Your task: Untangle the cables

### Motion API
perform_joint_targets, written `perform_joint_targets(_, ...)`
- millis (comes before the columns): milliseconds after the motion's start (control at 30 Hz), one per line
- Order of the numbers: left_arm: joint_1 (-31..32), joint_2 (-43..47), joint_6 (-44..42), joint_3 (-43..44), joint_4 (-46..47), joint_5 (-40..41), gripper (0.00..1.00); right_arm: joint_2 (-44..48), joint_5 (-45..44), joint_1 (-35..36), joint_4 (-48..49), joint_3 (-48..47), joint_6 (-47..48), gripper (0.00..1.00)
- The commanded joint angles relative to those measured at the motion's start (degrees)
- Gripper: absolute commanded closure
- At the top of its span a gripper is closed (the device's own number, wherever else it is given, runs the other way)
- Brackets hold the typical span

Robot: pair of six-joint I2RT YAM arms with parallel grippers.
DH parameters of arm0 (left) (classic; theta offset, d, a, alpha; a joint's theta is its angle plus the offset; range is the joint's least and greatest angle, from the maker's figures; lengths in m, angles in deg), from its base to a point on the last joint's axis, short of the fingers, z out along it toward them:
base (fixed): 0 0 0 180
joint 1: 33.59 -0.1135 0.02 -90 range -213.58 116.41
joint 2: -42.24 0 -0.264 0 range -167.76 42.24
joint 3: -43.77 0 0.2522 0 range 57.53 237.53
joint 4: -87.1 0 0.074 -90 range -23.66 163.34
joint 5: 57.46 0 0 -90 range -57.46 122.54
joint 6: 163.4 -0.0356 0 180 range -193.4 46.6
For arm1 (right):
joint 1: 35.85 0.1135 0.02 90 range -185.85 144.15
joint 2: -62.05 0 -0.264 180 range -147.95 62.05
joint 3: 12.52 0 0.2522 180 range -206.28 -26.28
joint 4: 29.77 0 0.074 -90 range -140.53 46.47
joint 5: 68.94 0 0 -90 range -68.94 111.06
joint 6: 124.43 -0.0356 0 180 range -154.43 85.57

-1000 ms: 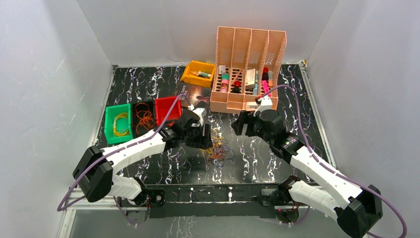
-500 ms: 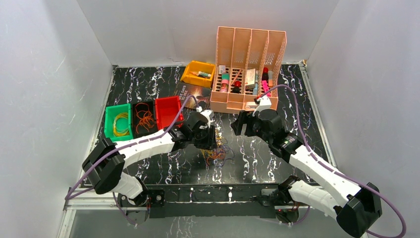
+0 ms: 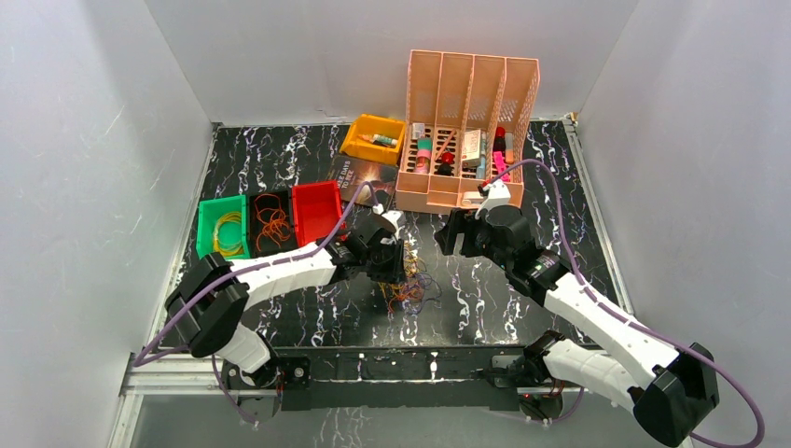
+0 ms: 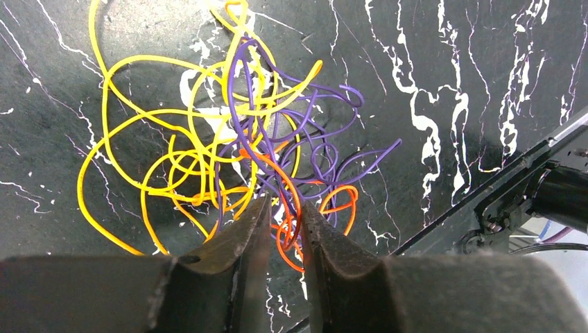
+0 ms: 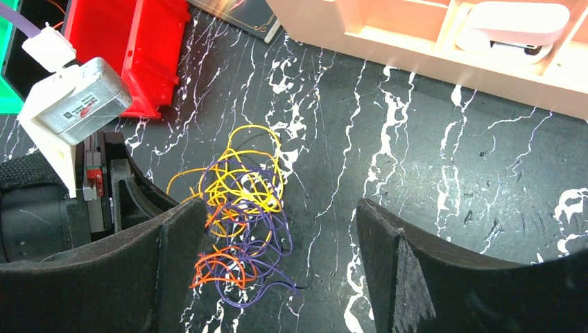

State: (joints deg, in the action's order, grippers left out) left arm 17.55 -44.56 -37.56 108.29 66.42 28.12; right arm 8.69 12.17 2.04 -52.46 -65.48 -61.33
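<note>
We are sinking left gripper (image 4: 284,208) lower onto the cables (image 4: 234,132), jaws narrowing round an orange strand (image 4: 281,182), right gripper (image 5: 281,211) gaping near them, veined black table (image 3: 522,289) beneath, white walls (image 3: 84,140).

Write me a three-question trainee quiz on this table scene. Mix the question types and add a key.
1. True or false: the right tool is shut.
2. Which wire colour from the tangle lies between the left tool's tips: A green, B orange, C white?
3. Fill in: the green bin holds ___ wires.
Key: 1 false; 2 B; 3 yellow.
</note>
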Motion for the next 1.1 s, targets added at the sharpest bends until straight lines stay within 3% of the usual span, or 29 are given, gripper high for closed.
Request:
perform_joint_targets(0, 0.3, 1.1, -0.9, 2.8, -0.3, 1.0, 0.81, 0.3, -0.7, 0.1, 2.2, -0.4, -0.5, 0.13)
perform_joint_targets(200, 0.3, 3.1, -2.0, 5.1, -3.5, 3.6, 1.0, 0.4, -0.8, 0.0, 2.3, -0.5, -0.7, 0.13)
perform_joint_targets(500, 0.4, 8.1, -4.0, 11.3, -8.7, 5.2, 1.0, 3.9, -0.3, 0.1, 5.8, 1.7, -1.5, 0.11)
perform_joint_targets(767, 0.3, 12.8, -9.0, 15.6, -10.1, 4.9, 1.0, 8.8, 8.7, 0.0, 17.5, 7.5, 1.8, 0.09)
perform_joint_targets(1067, 0.3, 13.6, -11.2, 19.7, -12.6, 4.7, 1.0, 9.2, 21.5, 0.0, 27.0, 9.7, 4.5, 0.15)
